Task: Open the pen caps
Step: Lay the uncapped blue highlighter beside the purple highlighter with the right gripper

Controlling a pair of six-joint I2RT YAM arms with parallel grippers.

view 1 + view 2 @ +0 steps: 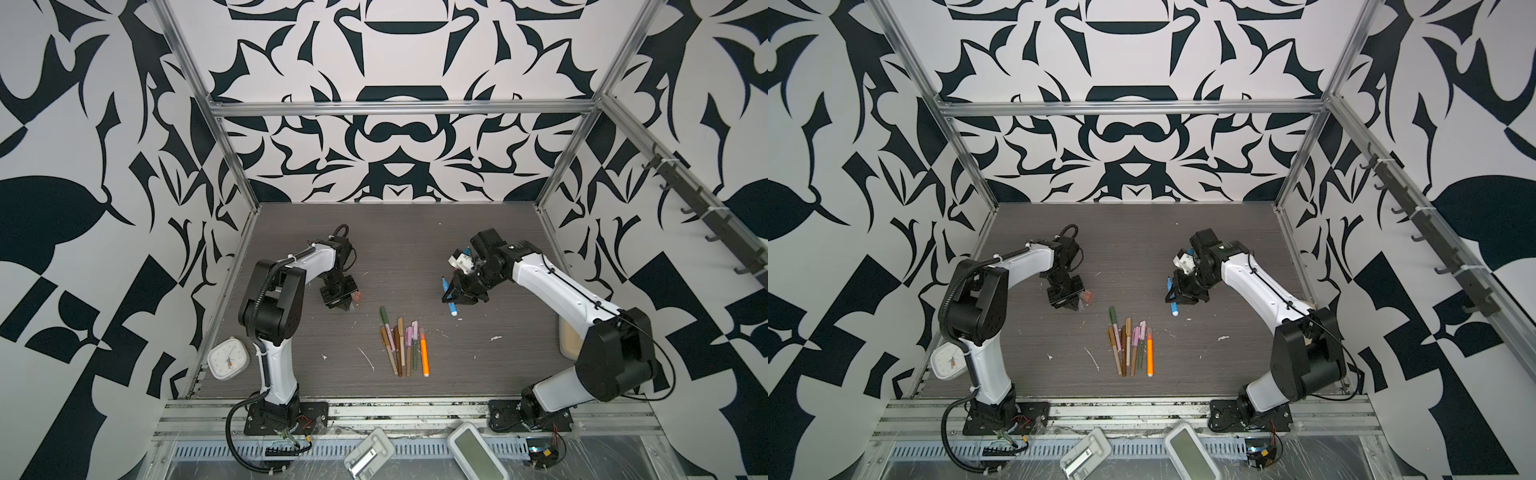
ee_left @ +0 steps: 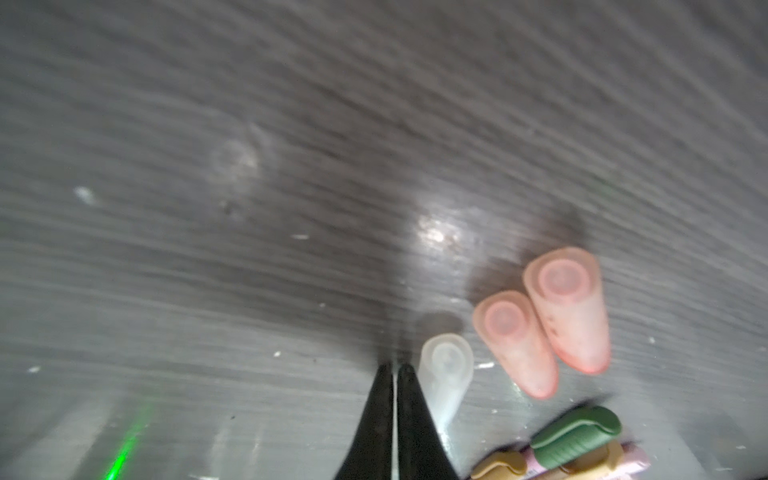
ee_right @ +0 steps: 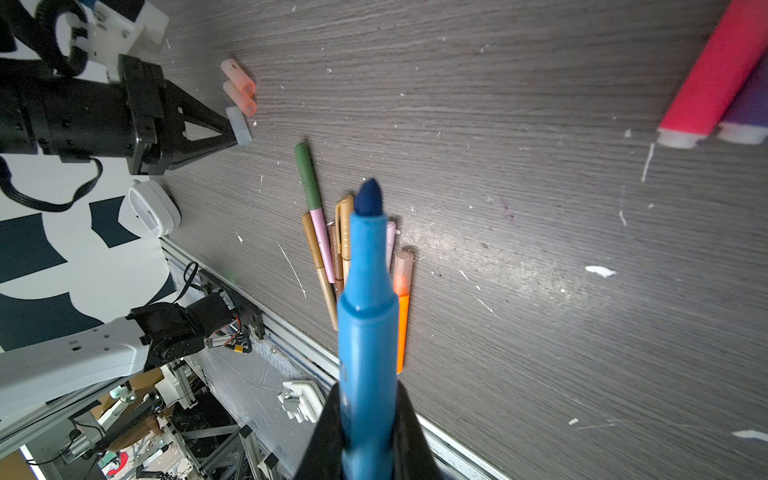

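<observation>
We find the left gripper (image 2: 395, 368) clenched: its two black fingers (image 2: 374, 415) meet with only a hairline slit between them, and nothing is gripped there. A clear cap (image 2: 446, 374) lies on the table (image 2: 249, 249) just beside the tip of one finger, outside the jaws. In the right wrist view the clear cap (image 3: 239, 131) sits right at the fingertips, but we cannot tell whether it touches them. Two peach caps (image 2: 540, 332) lie side by side, touching each other, just beyond the clear cap on the side away from the fingers. In a top view the left gripper (image 1: 343, 305) points down at the table with a peach cap (image 1: 357, 296) close beside it. The right gripper (image 3: 365, 436) is grasping a blue pen (image 3: 368, 311) around its barrel. The pen's dark felt tip is bare and points straight out past the fingertips. In a top view the blue pen (image 1: 451, 301) sticks out on both sides of the right gripper (image 1: 449, 296). A bundle of pens (image 1: 401, 347) lies flat on the table between the two grippers and well apart from both, with caps fitted. The orange pen (image 1: 424, 353) lies at the edge of the bundle toward the right gripper and has a peach cap on.
</observation>
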